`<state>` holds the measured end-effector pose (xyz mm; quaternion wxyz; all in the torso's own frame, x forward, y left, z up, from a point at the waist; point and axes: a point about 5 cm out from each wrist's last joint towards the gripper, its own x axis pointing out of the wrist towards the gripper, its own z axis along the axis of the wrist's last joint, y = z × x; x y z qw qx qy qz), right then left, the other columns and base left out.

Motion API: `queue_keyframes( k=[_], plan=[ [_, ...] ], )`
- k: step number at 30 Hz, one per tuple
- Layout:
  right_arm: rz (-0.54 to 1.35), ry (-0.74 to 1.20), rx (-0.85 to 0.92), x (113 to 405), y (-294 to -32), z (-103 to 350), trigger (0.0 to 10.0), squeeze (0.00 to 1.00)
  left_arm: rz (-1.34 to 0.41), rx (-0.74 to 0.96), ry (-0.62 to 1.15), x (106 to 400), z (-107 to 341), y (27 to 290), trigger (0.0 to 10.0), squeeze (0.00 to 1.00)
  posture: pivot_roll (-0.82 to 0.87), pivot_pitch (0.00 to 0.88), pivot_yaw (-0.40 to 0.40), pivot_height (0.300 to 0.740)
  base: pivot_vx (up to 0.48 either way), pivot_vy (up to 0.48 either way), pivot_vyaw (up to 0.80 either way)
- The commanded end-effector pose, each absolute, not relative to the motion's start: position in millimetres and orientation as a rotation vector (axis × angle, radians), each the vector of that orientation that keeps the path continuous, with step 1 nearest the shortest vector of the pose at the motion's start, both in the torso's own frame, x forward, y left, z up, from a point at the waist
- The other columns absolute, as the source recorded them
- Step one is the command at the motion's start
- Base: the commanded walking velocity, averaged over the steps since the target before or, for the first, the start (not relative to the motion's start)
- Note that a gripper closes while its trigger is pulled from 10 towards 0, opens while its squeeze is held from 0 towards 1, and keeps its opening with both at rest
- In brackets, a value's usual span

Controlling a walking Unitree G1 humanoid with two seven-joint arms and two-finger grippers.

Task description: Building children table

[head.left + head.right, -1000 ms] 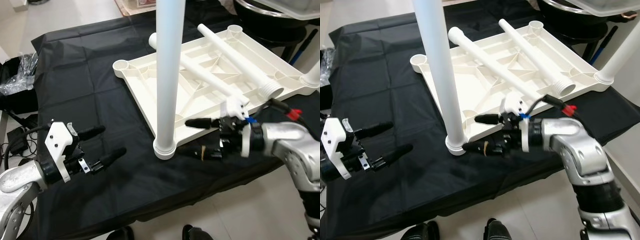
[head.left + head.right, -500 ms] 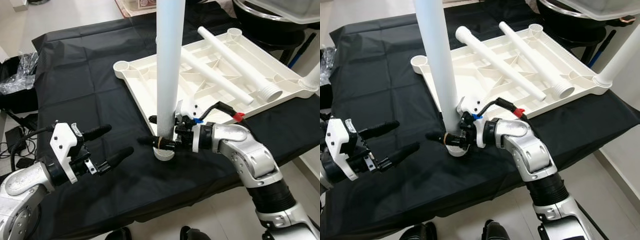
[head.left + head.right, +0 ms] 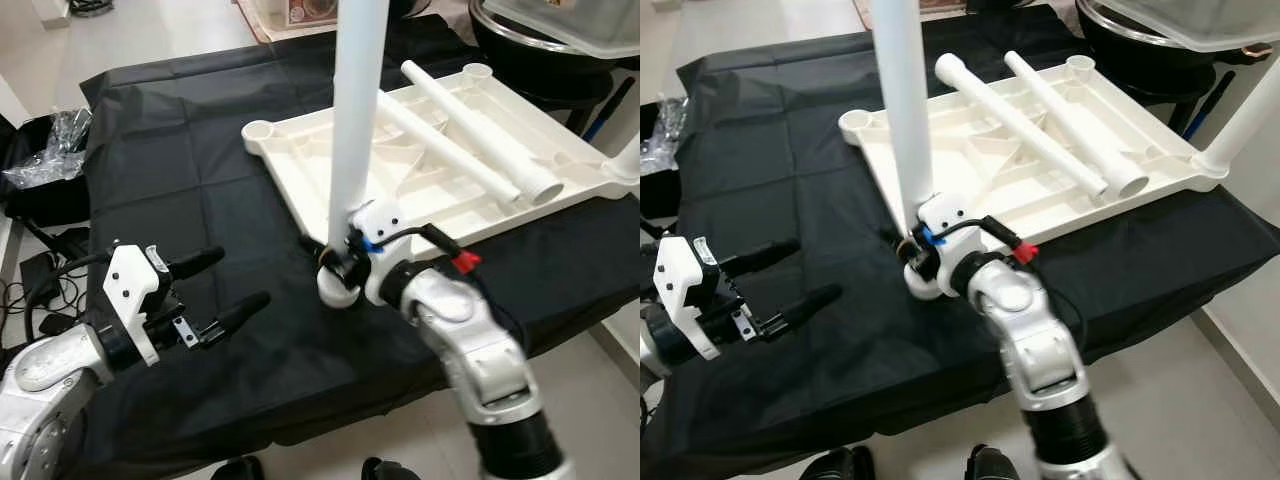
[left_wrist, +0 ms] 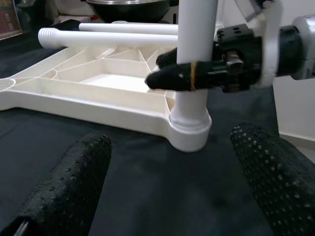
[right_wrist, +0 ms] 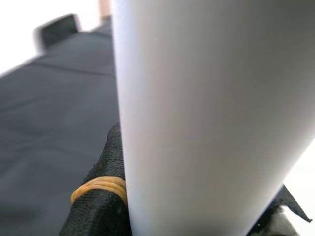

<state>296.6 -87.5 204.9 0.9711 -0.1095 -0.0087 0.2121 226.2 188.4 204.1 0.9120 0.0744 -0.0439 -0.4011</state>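
Note:
A white tabletop lies upside down on a black cloth. One white leg stands upright in its near corner socket. My right gripper is shut on this leg just above the socket, one finger in front and one behind. Two loose legs lie across the tabletop's underside. Another leg stands at the right corner. My left gripper hovers open over the cloth, left of the socket, with nothing between its fingers.
A dark bowl under a clear lid stands beyond the tabletop at the far right. A clear plastic bag and cables lie off the table's left side. The cloth's near edge runs close below the grippers.
My right gripper has swung left from beside the tabletop's near edge and closed around the base of the upright leg. The left gripper has hardly moved. The camera shifted slightly.

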Motion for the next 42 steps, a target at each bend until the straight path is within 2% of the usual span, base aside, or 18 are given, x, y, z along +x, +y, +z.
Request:
queue_keyframes(
  k=[1, 8, 9, 10, 11, 13, 14, 20, 24, 25, 26, 27, 28, 29, 35, 40, 41, 42],
  plan=[
    [0.277, 0.14, -0.289, 298, -104, 172, 0.0, 0.0, -0.84, 0.141, -0.075, 227, 199, 185, 10.0, 0.0, 0.0, 0.204, -0.024, 0.74, 0.0, 0.0, 0.0],
    [0.316, 0.111, -0.231, 299, -98, 177, 0.0, 0.0, -0.853, 0.134, -0.075, 227, 198, 181, 10.0, 0.0, -0.01, 0.204, -0.019, 0.74, 0.0, 0.0, 0.0],
    [0.343, 0.091, -0.233, 300, -96, 180, 10.0, 0.0, -0.854, 0.132, -0.075, 227, 198, 180, 10.0, 0.0, -0.01, 0.204, -0.019, 0.74, 0.0, 0.0, 0.0],
    [0.343, 0.091, -0.233, 300, -96, 180, 10.0, 0.0, -0.854, 0.132, -0.075, 227, 198, 180, 10.0, 0.0, -0.01, 0.204, -0.019, 0.74, 0.0, 0.0, 0.0],
    [0.367, 0.08, -0.206, 299, -98, 183, 10.0, 0.38, -0.856, 0.13, -0.074, 228, 197, 179, 10.0, 0.0, -0.01, 0.208, -0.015, 0.74, 0.0, 0.0, 0.0],
    [0.38, 0.068, -0.188, 299, -101, 186, 10.0, 0.38, -0.857, 0.13, -0.074, 228, 197, 179, 10.0, 0.0, -0.01, 0.209, -0.017, 0.74, 0.0, 0.0, 0.0],
    [0.412, 0.063, -0.168, 298, -105, 188, 10.0, 1.0, -0.859, 0.132, -0.073, 228, 196, 178, 10.0, 0.0, -0.01, 0.21, -0.014, 0.74, 0.0, 0.0, 0.0],
    [0.607, 0.028, -0.119, 291, -134, 198, 10.0, 1.0, -0.873, 0.128, -0.072, 227, 196, 172, 10.0, 0.0, -0.01, 0.219, -0.008, 0.74, 0.0, 0.0, 0.0],
    [0.656, 0.032, -0.112, 288, -139, 200, 10.0, 1.0, -0.876, 0.125, -0.072, 227, 196, 171, 10.0, 0.0, -0.01, 0.219, -0.008, 0.74, 0.0, 0.0, 0.0],
    [0.711, 0.033, -0.148, 287, -148, 203, 10.0, 0.73, -0.881, 0.124, -0.071, 226, 196, 169, 10.0, 0.0, -0.02, 0.222, -0.007, 0.74, 0.0, 0.0, 0.0],
    [0.751, 0.034, -0.179, 287, -154, 206, 10.0, 0.55, -0.884, 0.122, -0.071, 226, 197, 168, 10.0, 0.0, -0.01, 0.222, -0.008, 0.74, 0.0, 0.0, 0.0],
    [0.783, 0.033, -0.206, 288, -156, 208, 10.0, 0.21, -0.888, 0.121, -0.073, 225, 197, 166, 10.0, 0.0, -0.02, 0.223, -0.008, 0.74, 0.0, 0.0, 0.0],
    [0.783, 0.033, -0.206, 288, -156, 208, 10.0, 0.21, -0.888, 0.121, -0.073, 225, 197, 166, 10.0, 0.0, -0.02, 0.223, -0.008, 0.74, 0.0, 0.0, 0.0],
    [0.842, 0.041, -0.233, 288, -154, 209, 10.0, 0.0, -0.891, 0.12, -0.073, 225, 197, 165, 10.0, 0.0, -0.02, 0.225, -0.008, 0.74, 0.0, 0.0, 0.0],
    [1.003, 0.059, -0.278, 297, -144, 205, 10.0, 0.0, -0.892, 0.131, -0.071, 222, 200, 167, 10.0, 0.0, 0.0, 0.226, -0.017, 0.74, 0.0, 0.0, 0.0],
    [1.018, 0.045, -0.297, 305, -144, 208, 10.0, 0.0, -0.888, 0.138, -0.07, 221, 201, 168, 10.0, 0.0, 0.01, 0.228, -0.019, 0.74, 0.0, 0.0, 0.0],
    [1.011, 0.026, -0.31, 310, -145, 213, 7.3, 0.0, -0.883, 0.14, -0.069, 220, 201, 170, 10.0, 0.0, 0.02, 0.231, -0.022, 0.74, 0.0, 0.0, 0.0],
    [1.011, 0.026, -0.31, 310, -145, 213, 7.3, 0.0, -0.883, 0.14, -0.069, 220, 201, 170, 10.0, 0.0, 0.02, 0.231, -0.022, 0.74, 0.0, 0.0, 0.0]
  ],
)
